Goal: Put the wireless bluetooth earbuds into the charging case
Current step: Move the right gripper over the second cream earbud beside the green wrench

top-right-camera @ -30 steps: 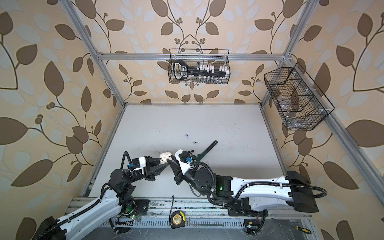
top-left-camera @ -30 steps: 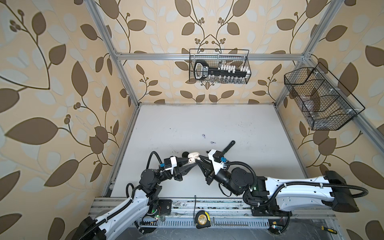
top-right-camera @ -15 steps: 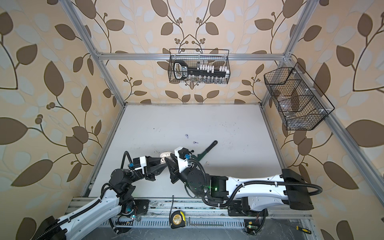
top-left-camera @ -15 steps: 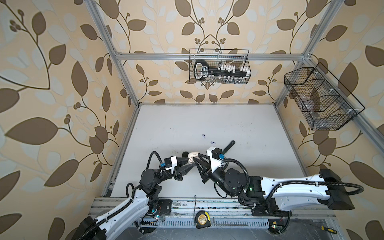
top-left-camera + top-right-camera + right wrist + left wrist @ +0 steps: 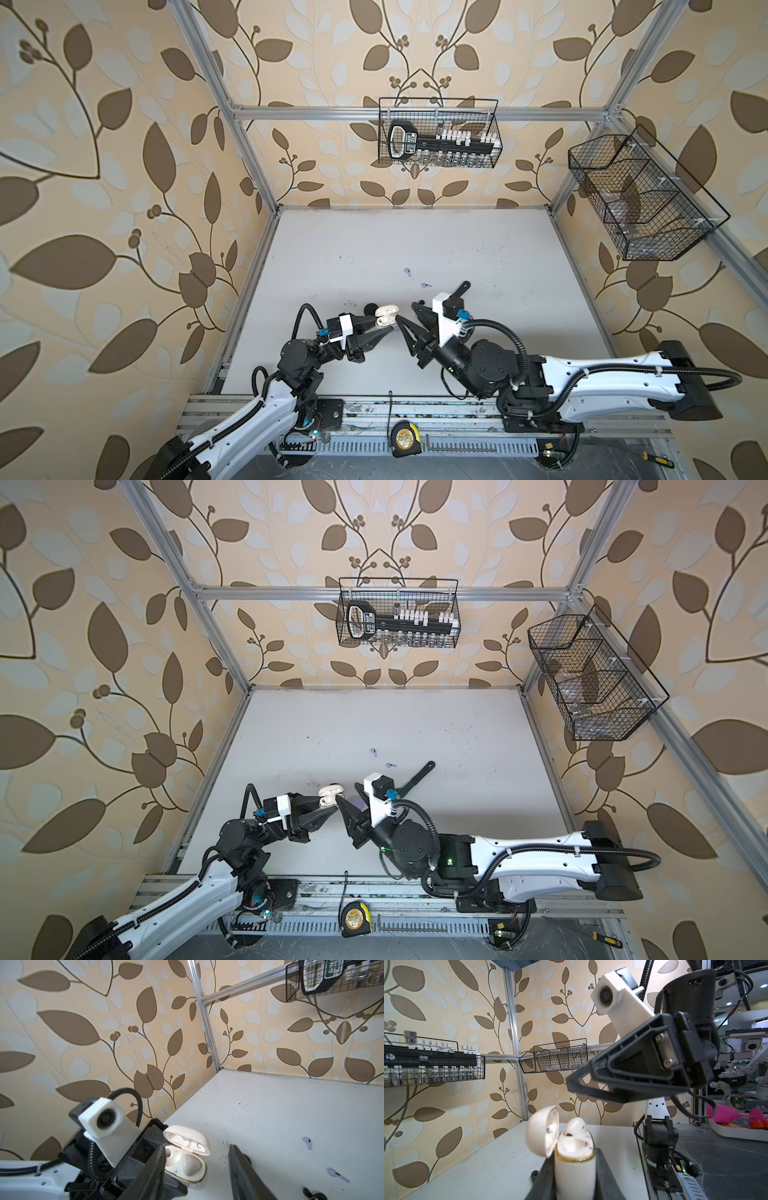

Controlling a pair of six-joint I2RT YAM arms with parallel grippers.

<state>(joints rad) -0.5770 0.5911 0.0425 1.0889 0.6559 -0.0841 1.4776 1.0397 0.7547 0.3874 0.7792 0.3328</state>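
White, scuffed tabletop (image 5: 374,249) between leaf-patterned walls. On the back wall a wire basket (image 5: 438,133) holding a black rack with white tags; on the right-hand wall a second wire basket (image 5: 640,195), split into compartments. Near the front middle of the table, in both top views, the two grippers nose to nose. Right gripper (image 5: 405,315) empty, jaws standing well apart, tips just beside the case and not touching it; from the left wrist, seen hanging above and beyond the case, the nearest thing over its open top. Left gripper (image 5: 327,806) clamped tight on the body of the charging case (image 5: 575,1169), one finger on each flank, case upright. Dark wrench-shaped tool (image 5: 419,773) flat on the table behind the right gripper, its near end hidden by the wrist camera. Yellow-and-black tape measure (image 5: 402,436) on the front rail, off the table. Case cream-white and rounded, thin gold band at the mouth, lid (image 5: 543,1130) hinged back, wide open. In one socket a white earbud (image 5: 576,1126), stem down, glossy head proud of the mouth; other socket apparently empty. Farther back on bare table, well apart from the case, one lilac earbud (image 5: 407,272) and a second lilac earbud (image 5: 424,285), loose, near each other. Small black thing (image 5: 369,308) just beside the case, too hidden to name.
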